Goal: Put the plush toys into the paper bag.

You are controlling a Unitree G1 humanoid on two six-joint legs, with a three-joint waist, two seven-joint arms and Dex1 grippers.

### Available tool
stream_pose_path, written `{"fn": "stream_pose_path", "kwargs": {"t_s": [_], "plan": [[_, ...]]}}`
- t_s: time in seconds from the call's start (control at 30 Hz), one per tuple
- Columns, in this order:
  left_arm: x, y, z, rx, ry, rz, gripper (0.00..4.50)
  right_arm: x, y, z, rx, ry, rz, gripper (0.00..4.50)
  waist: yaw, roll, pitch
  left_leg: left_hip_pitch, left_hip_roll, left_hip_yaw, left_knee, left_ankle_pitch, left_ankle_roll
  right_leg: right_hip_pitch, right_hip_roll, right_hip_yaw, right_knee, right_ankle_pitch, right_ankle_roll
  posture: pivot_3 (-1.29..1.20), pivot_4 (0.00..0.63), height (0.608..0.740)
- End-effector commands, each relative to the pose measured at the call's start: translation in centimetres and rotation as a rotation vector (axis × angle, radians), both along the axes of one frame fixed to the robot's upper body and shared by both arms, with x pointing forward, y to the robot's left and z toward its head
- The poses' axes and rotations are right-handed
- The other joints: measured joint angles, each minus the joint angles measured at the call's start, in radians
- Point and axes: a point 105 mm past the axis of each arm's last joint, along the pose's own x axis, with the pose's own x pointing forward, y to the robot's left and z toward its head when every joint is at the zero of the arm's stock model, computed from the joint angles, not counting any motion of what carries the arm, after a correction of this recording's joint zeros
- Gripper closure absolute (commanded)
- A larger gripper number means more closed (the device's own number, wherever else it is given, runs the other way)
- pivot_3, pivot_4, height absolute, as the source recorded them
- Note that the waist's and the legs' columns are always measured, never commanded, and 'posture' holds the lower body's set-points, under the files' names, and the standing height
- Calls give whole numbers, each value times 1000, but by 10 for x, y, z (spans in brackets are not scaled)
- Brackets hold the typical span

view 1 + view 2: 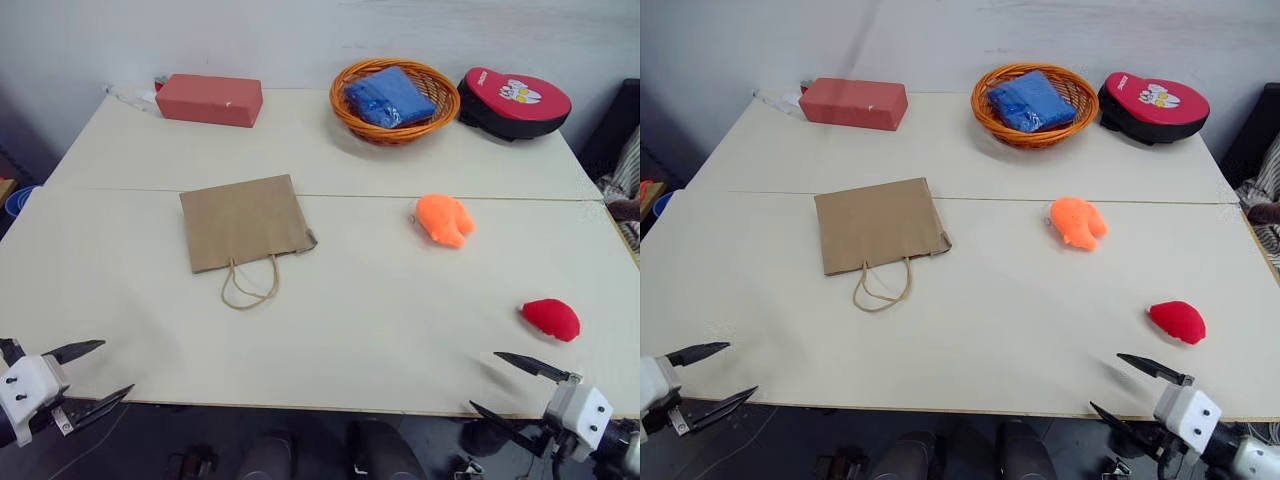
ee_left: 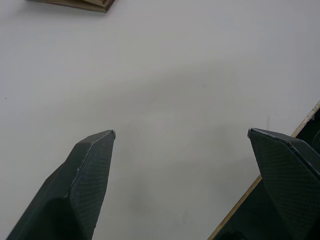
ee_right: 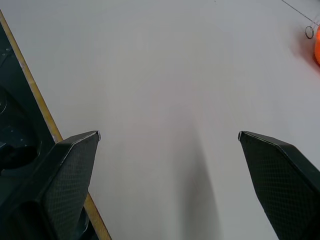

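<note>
both hands (image 1: 100, 372) (image 1: 508, 385) spread; paper bag (image 1: 245, 221) flat, handles (image 1: 248, 283) toward camera

On the tabletop (image 1: 380, 330), one plush toy (image 1: 551, 318) lies just beyond the right end effector (image 1: 508, 385), the other plush toy (image 1: 444, 219) farther ahead and left of it. The paper bag (image 1: 246, 221) lies flat, well ahead-right of the left end effector (image 1: 97, 372), handles toward it.

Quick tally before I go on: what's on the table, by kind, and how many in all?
Plush toys: 2 (orange toy, red toy)
Paper bag: 1
Basket holding a blue cloth: 1 each, 2
Red box: 1
Red-and-black pad: 1
Total: 7
</note>
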Motion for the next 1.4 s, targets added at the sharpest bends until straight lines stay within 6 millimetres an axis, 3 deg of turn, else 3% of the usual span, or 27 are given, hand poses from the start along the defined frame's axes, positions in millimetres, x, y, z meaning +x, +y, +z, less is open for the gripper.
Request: {"fn": "stream_pose_path", "kwargs": {"t_s": [0.03,0.13,0.23,0.33,0.47,0.63,0.83,0.97,1.2,1.33,1.4], "plan": [[3,3,18,26,-86,12,40,2,-3,2,2,-25,-25,0,-1,0,0,0,0,0,0,0,0,0,0,0,0,0,0,0,150,740],[9,-6,27,-69,-82,-5,40,6,-6,3,18,-33,-45,0,-2,0,0,0,0,0,0,0,0,0,0,0,0,0,0,0,150,740],[17,-18,31,-108,-11,-63,40,9,10,9,76,-52,-13,0,-3,0,0,0,0,0,0,0,0,1,0,0,0,0,0,0,150,740],[41,-36,53,-138,-25,-115,40,15,38,32,186,-152,55,0,-1,1,0,1,0,-2,0,1,-1,1,0,-1,2,0,0,0,150,740],[74,-73,71,3,-79,-296,40,25,59,56,362,-173,62,0,5,2,0,1,0,-2,2,2,-4,1,0,-1,4,0,0,0,150,740],[113,-112,55,103,-88,-465,40,43,78,71,392,-232,97,0,-3,4,-1,-2,-2,-2,2,4,-7,-3,0,0,4,0,1,0,150,740],[130,-141,34,162,-56,-639,40,55,84,78,394,-281,86,0,-7,3,-1,-18,-1,0,9,5,-9,-20,3,0,16,1,1,0,150,740],[152,-153,36,117,-110,-632,950,56,87,78,373,-281,86,0,2,2,-1,-25,-3,-1,20,5,-9,-25,2,0,18,1,2,0,150,740],[157,-156,32,71,-90,-672,3254,52,87,74,369,-256,57,0,-4,2,-1,-26,-3,-1,25,5,-8,-27,2,1,24,1,2,0,150,740],[154,-175,54,-93,-135,-728,4480,50,88,74,373,-248,48,0,-3,2,-1,-26,-3,-1,26,5,-8,-27,2,1,24,1,2,0,150,740],[146,-193,82,-302,-156,-781,4480,50,89,75,396,-226,49,0,-2,2,-1,-27,-3,-1,28,5,-8,-27,2,1,25,1,2,0,150,740]]}}
